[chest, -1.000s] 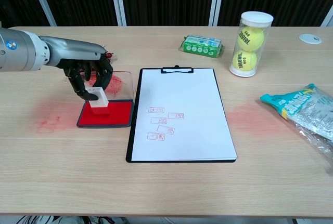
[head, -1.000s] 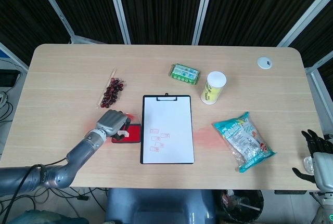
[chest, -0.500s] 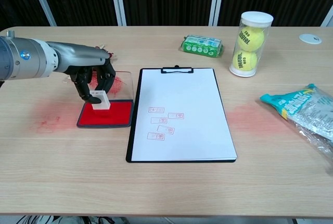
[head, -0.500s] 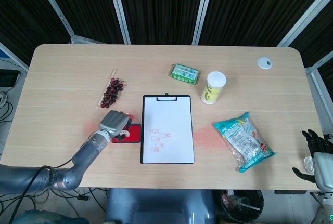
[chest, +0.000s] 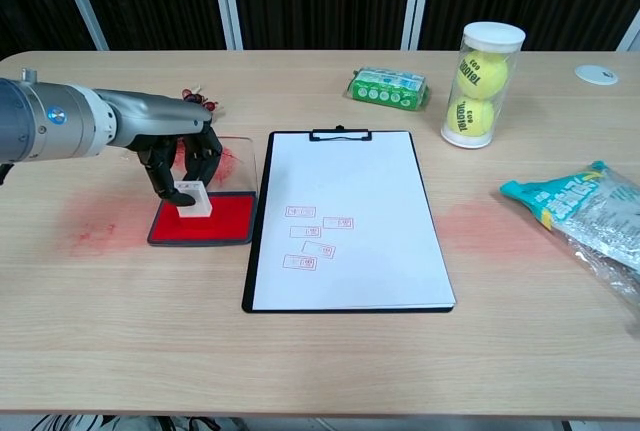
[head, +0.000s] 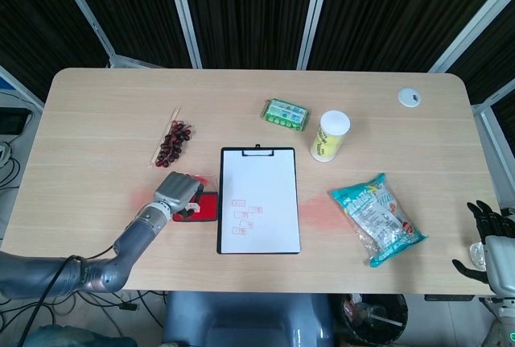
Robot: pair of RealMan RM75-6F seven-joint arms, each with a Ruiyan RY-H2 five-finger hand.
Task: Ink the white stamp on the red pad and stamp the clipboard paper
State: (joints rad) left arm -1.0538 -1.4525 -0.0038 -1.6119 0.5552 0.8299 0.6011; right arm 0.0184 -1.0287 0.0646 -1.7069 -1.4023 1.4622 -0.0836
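Note:
The white stamp (chest: 194, 200) stands on the red ink pad (chest: 215, 222), left of the clipboard. My left hand (chest: 180, 154) reaches down over it and pinches its top between the fingertips. In the head view the left hand (head: 178, 192) covers part of the stamp but leaves most of the red pad (head: 209, 206) in view. The clipboard paper (chest: 345, 201) lies flat in the middle and carries several small red stamp marks (chest: 312, 236). My right hand (head: 486, 224) hangs off the table's right front corner, fingers apart and holding nothing.
A clear lid (chest: 238, 156) lies behind the pad, and a red berry sprig (head: 173, 142) beyond it. A green packet (chest: 388, 88), a tennis ball tube (chest: 484, 84) and a snack bag (chest: 585, 216) sit to the right. Red smears (chest: 95, 226) mark the wood.
My left hand has sunk slightly, pressing the stamp lower onto the red pad. The right hand has not moved.

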